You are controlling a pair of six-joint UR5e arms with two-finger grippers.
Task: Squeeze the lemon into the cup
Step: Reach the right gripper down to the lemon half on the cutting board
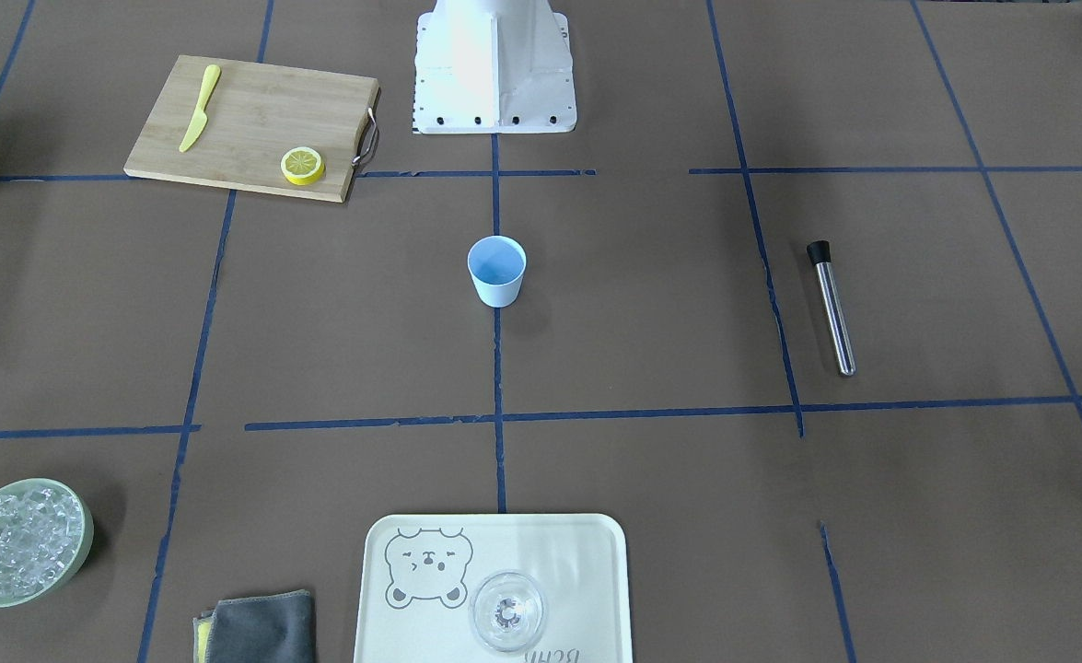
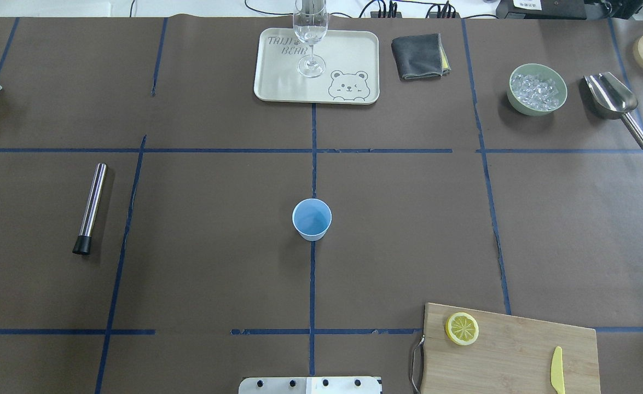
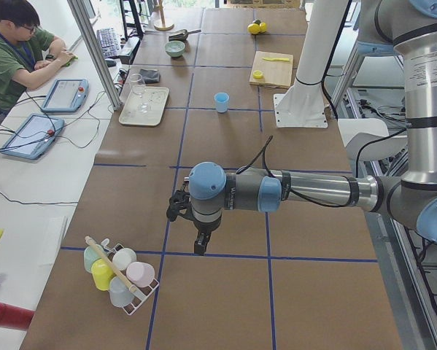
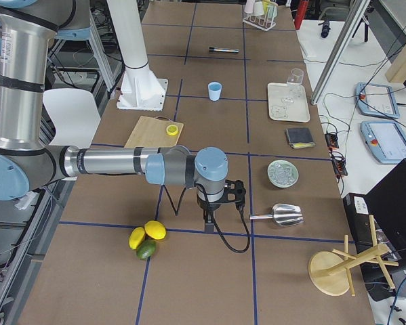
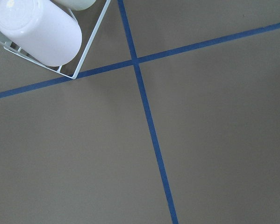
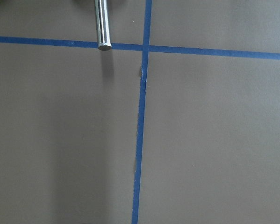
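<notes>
**Start condition.** No gripper is in contact with any task thing.

**1. Row nearest the robot.**
- The lemon (image 2: 462, 328) lies flat, cut face up, on the cutting board (image 2: 518, 355). It sits at the board corner nearest the cup (image 2: 312, 219).
- From the cup it lies toward the robot and to the robot's right, well apart.
- It is a round disc, so no long axis governs the grasp. A descent from above, closing across its rim, is the likely requirement.
- The knife (image 2: 557, 369) lies on the same board, farther from the cup and apart from the lemon.

**2. Grippers.**
- The right gripper (image 4: 209, 227) hangs over the table far to the cup's right, beyond the board.
- The left gripper (image 3: 198, 248) hangs far to the cup's left, near some pastel tumblers (image 3: 139, 273).
- Judged from the side views, the right gripper is the nearer to the lemon.
- Finger state cannot be determined for either gripper. Neither wrist view shows the fingers.

**3. Centre.** The cup stands upright, mouth up, with no contents visible.

**4. Far row, beyond the cup.**
- A tray (image 2: 283, 82) carries an upright glass (image 2: 310, 33), apparently empty.
- Farther to the cup's right lie a cloth (image 2: 417, 49) and a green bowl (image 2: 534, 111) holding ice (image 2: 537, 87).
</notes>
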